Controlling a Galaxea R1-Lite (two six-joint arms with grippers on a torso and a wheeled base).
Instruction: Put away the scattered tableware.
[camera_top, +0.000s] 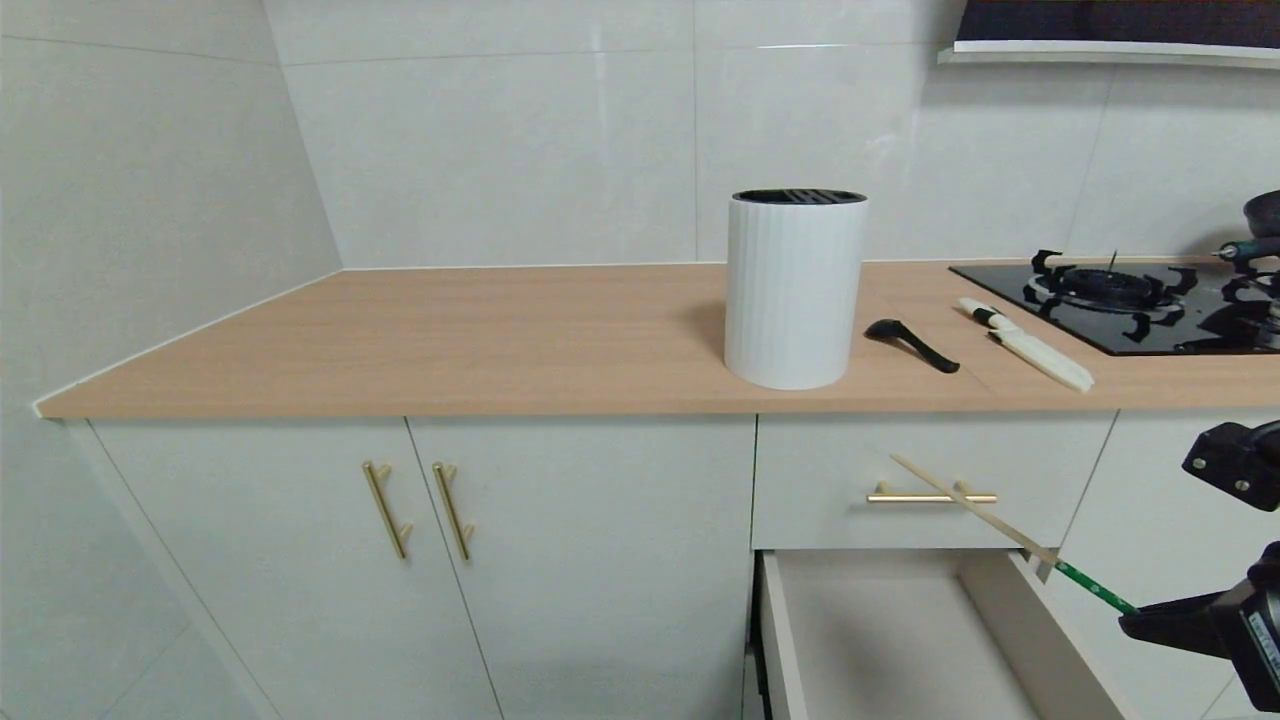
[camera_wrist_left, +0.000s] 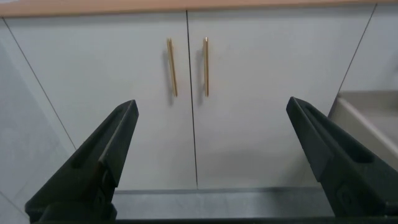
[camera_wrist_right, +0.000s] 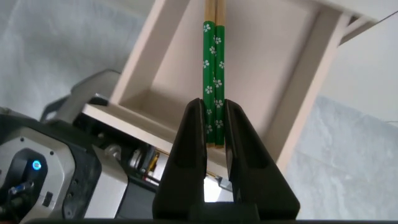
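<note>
Head view: a wooden desk (camera_top: 400, 340) runs along the tiled wall. On it stands a white ribbed holder (camera_top: 795, 290) with a dark slotted top. Just beside the holder, toward the stove (camera_top: 1130, 300), lies a black spoon (camera_top: 910, 343), and a little farther on a pale knife (camera_top: 1025, 343), both flat on the wood. Under this part of the desk a closed drawer front carries a gold bar handle (camera_top: 930, 496). Below it a second drawer (camera_top: 880, 640) is pulled out, its pale inside showing. At the lower right the right pincer (camera_top: 1130, 615) grips a pair of chopsticks (camera_top: 985, 512) by their green end. The bare wooden tips slant up and leftward, crossing in front of the gold handle, above the open drawer.

Left wrist view: the left pincer (camera_wrist_left: 211, 106) is spread wide with nothing between its fingers. It faces two white cabinet doors (camera_wrist_left: 249, 112), each with an upright gold handle near the seam.

Right wrist view: the right pincer is clamped narrow on the chopsticks, whose green part bears small white flowers. The sticks lie side by side and point out over the open drawer's floor
</note>
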